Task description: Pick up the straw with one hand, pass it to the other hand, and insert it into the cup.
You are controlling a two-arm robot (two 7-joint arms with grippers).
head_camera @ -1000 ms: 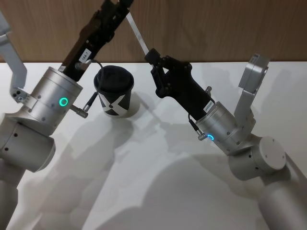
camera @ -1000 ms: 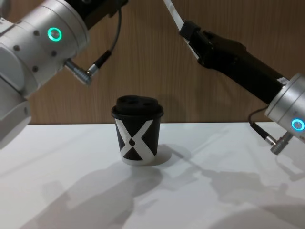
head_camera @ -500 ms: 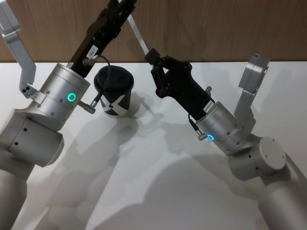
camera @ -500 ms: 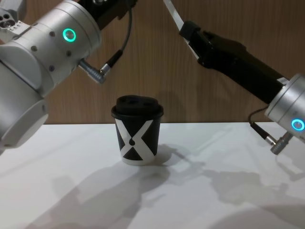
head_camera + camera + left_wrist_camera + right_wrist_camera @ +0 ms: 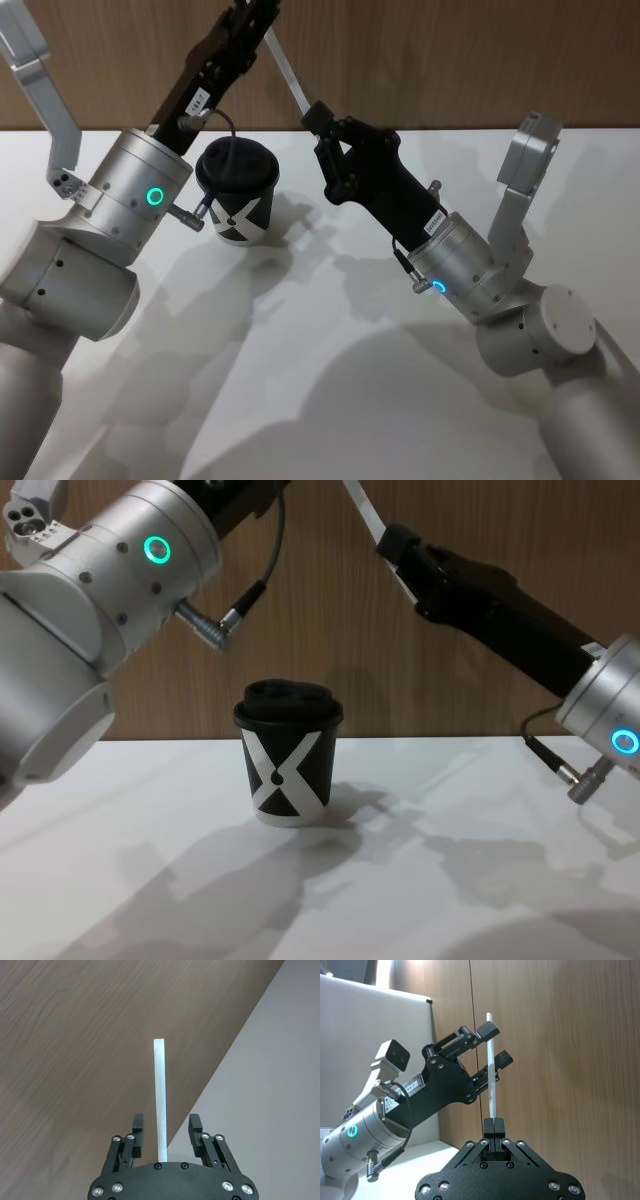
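Left tool [image 5: 166, 1124] sits farther in than earlier, fingers [image 5: 138, 1129] apart either side of straw [image 5: 159, 1090]; right tool [image 5: 493, 1124] is clamped on straw's other end.

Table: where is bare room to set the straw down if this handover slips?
Bare: table in front of the cup, between both arms, and the stretch to the cup's right. Crowded: above the cup, where left gripper and right gripper meet at the straw.

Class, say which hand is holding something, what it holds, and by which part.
The right hand grips the straw by its lower end. The left hand is open, its fingers either side of the straw's upper part, not clamping it.
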